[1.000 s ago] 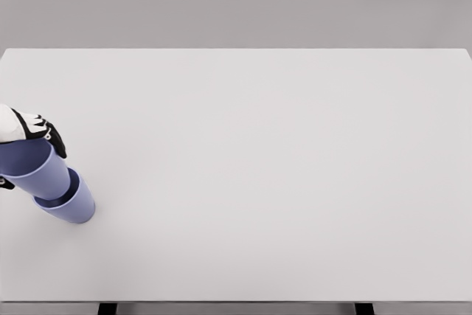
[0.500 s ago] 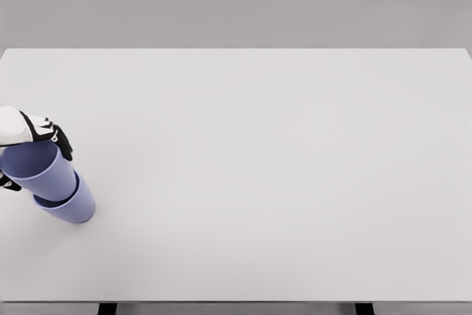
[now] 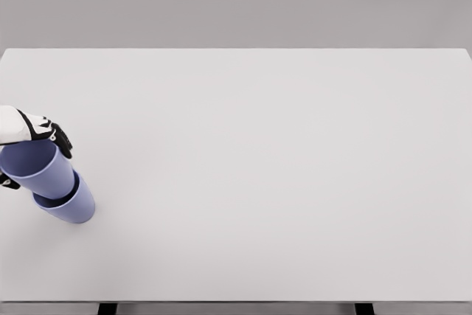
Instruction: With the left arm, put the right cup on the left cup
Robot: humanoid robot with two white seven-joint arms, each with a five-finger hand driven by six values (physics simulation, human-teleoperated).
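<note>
Two lavender-blue cups stand nested at the table's left edge. The lower cup (image 3: 74, 208) rests on the white table (image 3: 258, 167). The upper cup (image 3: 37, 169) sits inside it, tilted slightly toward the left. My left hand (image 3: 29, 149), white with black fingers, comes in from the left edge and is closed around the upper cup's rim; one finger (image 3: 63, 142) shows on the far side and another at the near left. The right arm is out of view.
The white table's near edge runs along the bottom of the picture, with two dark legs (image 3: 108, 308) below it. A grey wall lies behind the far edge.
The upper cup shifted slightly to the right a second ago, with my left hand moving with it. Since half a second ago almost nothing has moved.
</note>
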